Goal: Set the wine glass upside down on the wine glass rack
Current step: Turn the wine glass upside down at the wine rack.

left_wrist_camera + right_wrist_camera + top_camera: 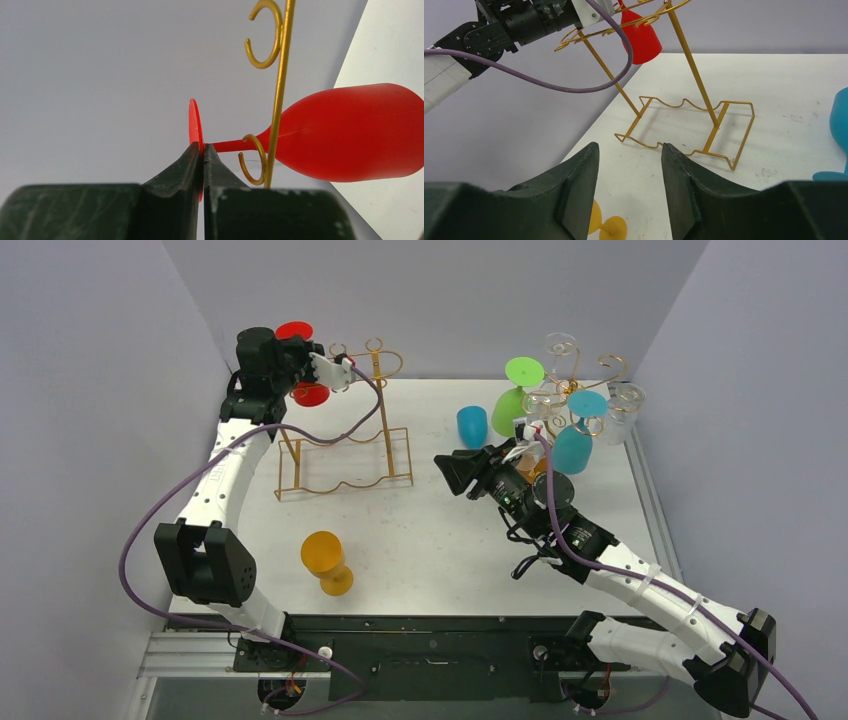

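Red wine glass: inverted, foot uppermost, raised at the top of the gold wine glass rack at the table's far left. Stem lies by one of the rack's hooks – whether seated in it cannot be told. Left gripper: jaws clamped on the rim of the glass's foot. Right gripper: jaws apart, nothing between them, held above mid-table and facing the rack. An orange glass stands upright near the front – well apart from the rack.
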### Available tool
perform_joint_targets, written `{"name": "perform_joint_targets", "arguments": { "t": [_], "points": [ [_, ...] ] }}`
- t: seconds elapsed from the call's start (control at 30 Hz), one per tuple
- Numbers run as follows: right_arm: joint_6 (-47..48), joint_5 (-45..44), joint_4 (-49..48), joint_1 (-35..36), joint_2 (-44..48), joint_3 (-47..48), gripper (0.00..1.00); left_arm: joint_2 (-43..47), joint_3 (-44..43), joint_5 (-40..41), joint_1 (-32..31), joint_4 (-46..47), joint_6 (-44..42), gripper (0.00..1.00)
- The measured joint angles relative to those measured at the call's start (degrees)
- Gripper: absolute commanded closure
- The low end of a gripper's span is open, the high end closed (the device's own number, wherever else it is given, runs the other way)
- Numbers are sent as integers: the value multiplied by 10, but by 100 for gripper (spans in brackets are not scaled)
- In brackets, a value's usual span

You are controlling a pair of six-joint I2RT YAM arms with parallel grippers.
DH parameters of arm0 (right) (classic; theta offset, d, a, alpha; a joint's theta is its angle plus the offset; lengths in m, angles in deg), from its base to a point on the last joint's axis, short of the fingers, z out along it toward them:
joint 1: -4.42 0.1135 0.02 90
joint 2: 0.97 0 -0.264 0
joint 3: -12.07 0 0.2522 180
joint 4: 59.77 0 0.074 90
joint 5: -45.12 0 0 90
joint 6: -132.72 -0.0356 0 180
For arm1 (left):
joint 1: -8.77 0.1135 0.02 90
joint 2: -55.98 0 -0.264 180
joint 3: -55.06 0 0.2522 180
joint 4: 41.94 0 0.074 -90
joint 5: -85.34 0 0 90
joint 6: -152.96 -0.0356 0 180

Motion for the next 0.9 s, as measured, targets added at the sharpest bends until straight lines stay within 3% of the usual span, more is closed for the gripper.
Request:
{"name": "perform_joint_targets", "arguments": {
  "t": [0.47, 0.9],
  "points": [
    [-4, 0, 12, 0, 0, 0, 56, 0, -11, -10, 1, -39, 5, 89],
    [-5, 0, 30, -4, -3, 3, 56, 19, -33, -27, 5, -103, 2, 70]
  ]
}}
